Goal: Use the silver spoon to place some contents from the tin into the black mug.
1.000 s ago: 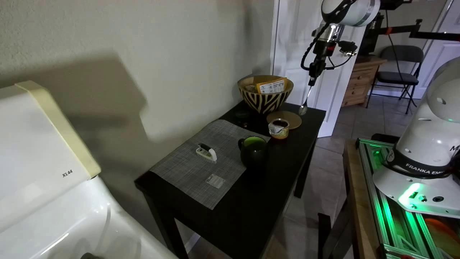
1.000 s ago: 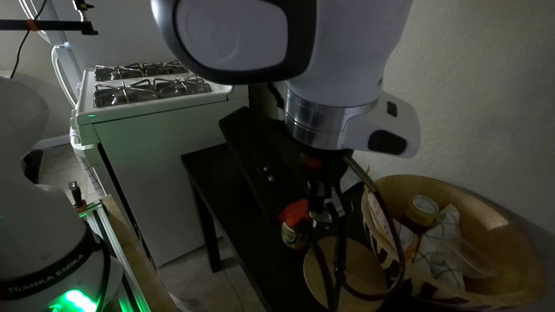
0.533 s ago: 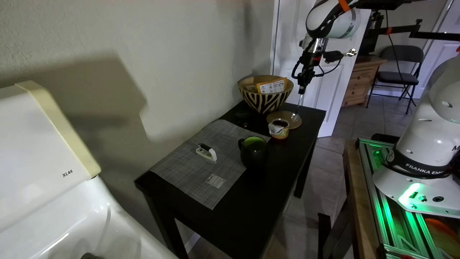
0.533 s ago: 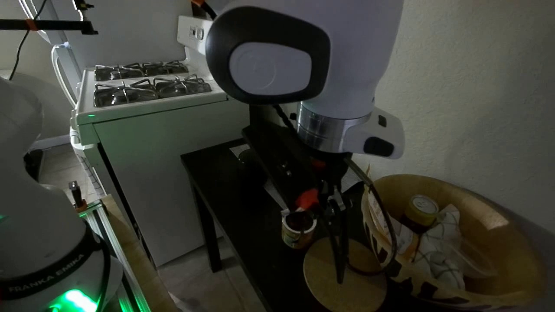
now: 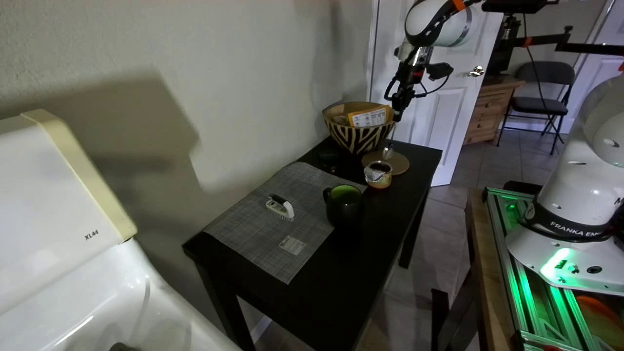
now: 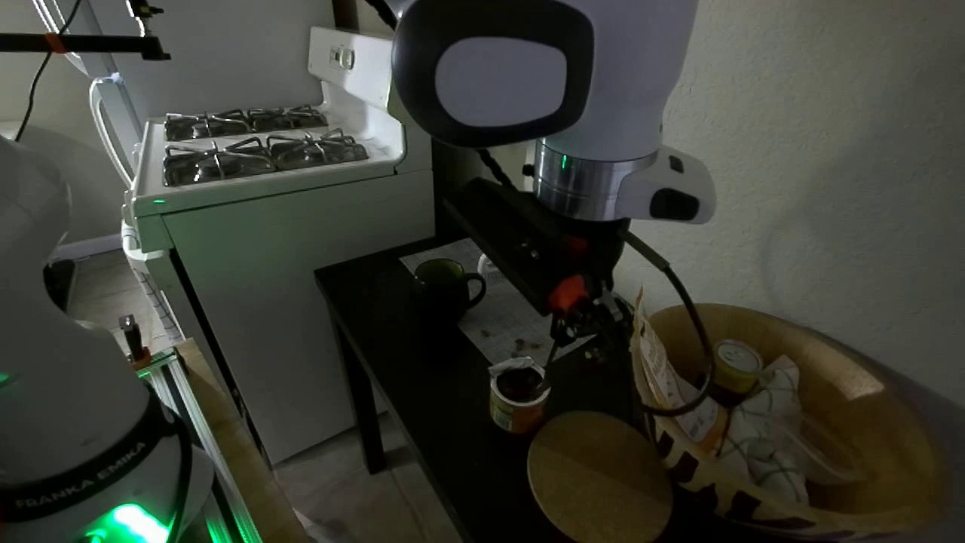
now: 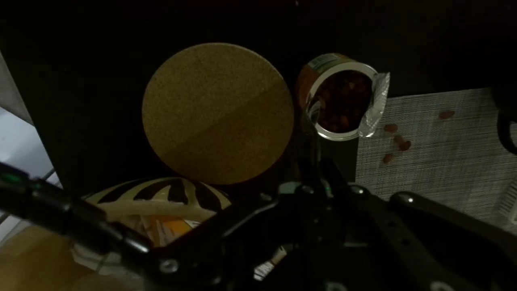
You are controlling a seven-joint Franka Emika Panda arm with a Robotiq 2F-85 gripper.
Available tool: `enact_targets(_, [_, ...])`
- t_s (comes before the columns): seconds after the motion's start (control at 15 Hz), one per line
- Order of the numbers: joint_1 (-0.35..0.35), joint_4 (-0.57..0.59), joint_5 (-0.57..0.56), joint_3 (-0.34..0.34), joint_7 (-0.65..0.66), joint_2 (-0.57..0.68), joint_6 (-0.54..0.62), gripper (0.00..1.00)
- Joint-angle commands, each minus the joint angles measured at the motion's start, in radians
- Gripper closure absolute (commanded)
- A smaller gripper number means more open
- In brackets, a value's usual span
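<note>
Silver spoon (image 5: 388,150) nearer the tin (image 5: 379,181) than before

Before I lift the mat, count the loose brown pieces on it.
5 in the wrist view: a lone piece at right, one nearest the tin, a touching pair, one lowest. The tool may hide others.

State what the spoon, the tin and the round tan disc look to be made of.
Spoon: probably polished metal, from its silvery glint.
Tin: likely metal, judging by its smooth, shiny rim.
Round tan disc: matte, possibly cork or pressed fibre, given its fine speckling.
</note>
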Motion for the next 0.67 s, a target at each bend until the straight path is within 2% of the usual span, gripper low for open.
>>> enact_targets(0.0, [0.023, -0.002, 0.026, 0.012, 0.003, 0.024, 0.034, 0.98])
enact_targets(0.6, [0.032, -0.011, -0.064, 0.072, 0.051, 0.077, 0.092, 0.98])
